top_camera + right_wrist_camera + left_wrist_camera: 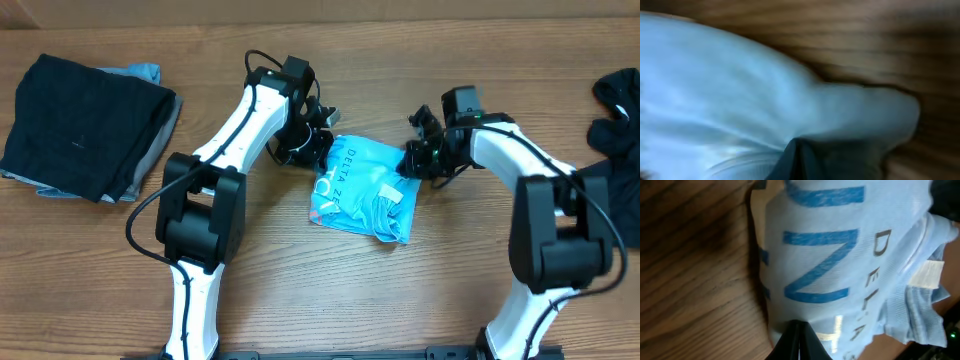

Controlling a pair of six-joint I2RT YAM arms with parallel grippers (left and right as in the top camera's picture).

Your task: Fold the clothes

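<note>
Closest to me, my left hand (799, 341) is clenched, its two dark fingers meeting in a point on the edge of the light blue T-shirt (840, 255). Large blue letters and smaller grey lettering run across the cloth just beyond the tips. My right hand (797, 159) is clenched too. Its view is blurred, but pale blue fabric bunches right against the closed fingertips, so I judge that it touches the same shirt.

From above, the shirt lies in a rumpled, partly folded bundle at the middle of the wooden surface (420, 300). My left hand sits at its upper left corner and my right hand at its upper right edge, the bundle between them.

The cloth looks thin, light and limp. It will sag and fold over itself wherever it is not held, and it has no stiffness to push against. A shallow pinch may slip off a single layer. I judge the best hold is on a seam, hem or corner, one at each side, so the fabric can be drawn flat between my hands.

Farther off, a folded stack of dark garments (85, 125) rests at the left side of the surface. A loose black garment (617, 115) lies at the far right edge.
</note>
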